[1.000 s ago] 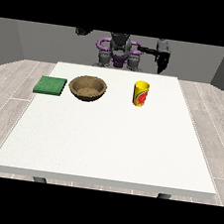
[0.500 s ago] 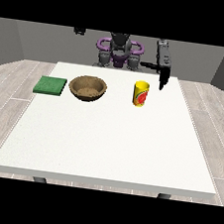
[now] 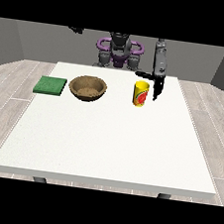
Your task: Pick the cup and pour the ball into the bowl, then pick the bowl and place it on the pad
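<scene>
White table (image 3: pixel 110 143) carrying three items in a row along the far half. Yellow cup (image 3: pixel 141 94) with a red mark on its side, upright, at 1 o'clock from the table centre. Brown bowl (image 3: pixel 88 88) at 11 o'clock, well apart from the cup. Green pad (image 3: pixel 50 85) at 9 o'clock from the bowl, just beside it, lying flat near the table's edge. Ball not visible from this angle. Hand at the view's right (image 3: pixel 157 85) just beside the cup at its 3 o'clock, fingers straight and pointing down, thumb spread toward the cup's rim; no visible grasp on the cup. Hand at the view's left (image 3: pixel 76 29) raised near the top edge, mostly cut off; finger state cannot be told.
</scene>
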Available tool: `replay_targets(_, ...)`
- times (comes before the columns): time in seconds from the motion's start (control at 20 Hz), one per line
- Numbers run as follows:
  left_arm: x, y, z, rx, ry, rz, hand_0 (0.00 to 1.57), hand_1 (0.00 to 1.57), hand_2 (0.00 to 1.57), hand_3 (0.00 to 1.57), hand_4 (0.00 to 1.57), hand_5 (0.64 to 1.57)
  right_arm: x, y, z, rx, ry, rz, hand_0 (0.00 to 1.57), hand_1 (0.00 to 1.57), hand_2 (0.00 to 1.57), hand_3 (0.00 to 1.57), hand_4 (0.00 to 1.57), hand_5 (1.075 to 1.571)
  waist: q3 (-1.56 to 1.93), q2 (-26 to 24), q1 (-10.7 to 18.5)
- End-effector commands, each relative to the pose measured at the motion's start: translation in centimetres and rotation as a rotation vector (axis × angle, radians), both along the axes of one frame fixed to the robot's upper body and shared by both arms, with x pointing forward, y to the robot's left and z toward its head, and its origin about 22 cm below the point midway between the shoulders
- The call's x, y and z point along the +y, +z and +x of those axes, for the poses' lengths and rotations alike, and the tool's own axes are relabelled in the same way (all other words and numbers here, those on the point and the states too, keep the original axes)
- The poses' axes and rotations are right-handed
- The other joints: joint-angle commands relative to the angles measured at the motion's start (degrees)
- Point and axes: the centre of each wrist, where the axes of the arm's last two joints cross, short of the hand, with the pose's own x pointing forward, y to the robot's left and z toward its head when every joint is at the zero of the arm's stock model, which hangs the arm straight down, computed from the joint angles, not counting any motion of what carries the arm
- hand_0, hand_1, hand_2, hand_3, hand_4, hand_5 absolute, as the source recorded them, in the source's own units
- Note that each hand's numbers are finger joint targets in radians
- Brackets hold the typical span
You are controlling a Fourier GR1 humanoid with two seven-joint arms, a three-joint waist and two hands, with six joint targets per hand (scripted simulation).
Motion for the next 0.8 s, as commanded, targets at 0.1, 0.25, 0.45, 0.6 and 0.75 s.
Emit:
replay_targets(0.1, -1.0, -1.7, 0.8, -0.04, 0.015, -0.012, 0.0, 0.0, 0.0, 0.0, 0.0, 1.423, -1.5, 1.9, -0.6, -0.053, 0.001, 0.015, 0.0, 0.0, 0.0, 0.0, 0.0, 1.568, -0.03, 3.6, -1.52)
replay_targets(0.25, -0.2, -2.7, 0.3, -0.014, 0.037, -0.003, 0.0, 0.0, 0.0, 0.0, 0.0, 1.431, -3.2, 1.0, -1.5, -0.05, 0.013, -0.031, 0.0, 0.0, 0.0, 0.0, 0.0, 1.567, -0.01, 2.44, -2.73)
replay_targets(0.45, 2.1, -0.8, 1.8, -0.041, 0.086, -0.012, 0.0, 0.0, 0.0, 0.0, 0.0, 1.409, -4.2, 2.9, -2.6, -0.11, 0.038, -0.019, 0.0, 0.0, 0.0, 0.0, 0.0, 1.567, -0.02, 5.29, -4.88)
replay_targets(0.6, 3.3, -2.3, -0.1, -0.107, 0.198, 0.198, 1.32, 1.32, 1.57, 1.57, 0.93, 1.56, -4.5, 3.9, -3.1, -0.129, 0.043, -0.032, 0.0, 0.0, 0.0, 0.0, 0.0, 1.561, -0.03, 5.52, -6.63)
replay_targets(0.75, 4.4, -2.4, -0.4, -0.077, 0.274, 0.274, 1.32, 1.32, 1.57, 1.57, 1.02, 1.487, -4.9, 4.0, -3.9, -0.124, 0.07, -0.02, 0.0, 0.0, 0.0, 0.0, 0.0, 1.56, -0.02, 6.17, -8.67)
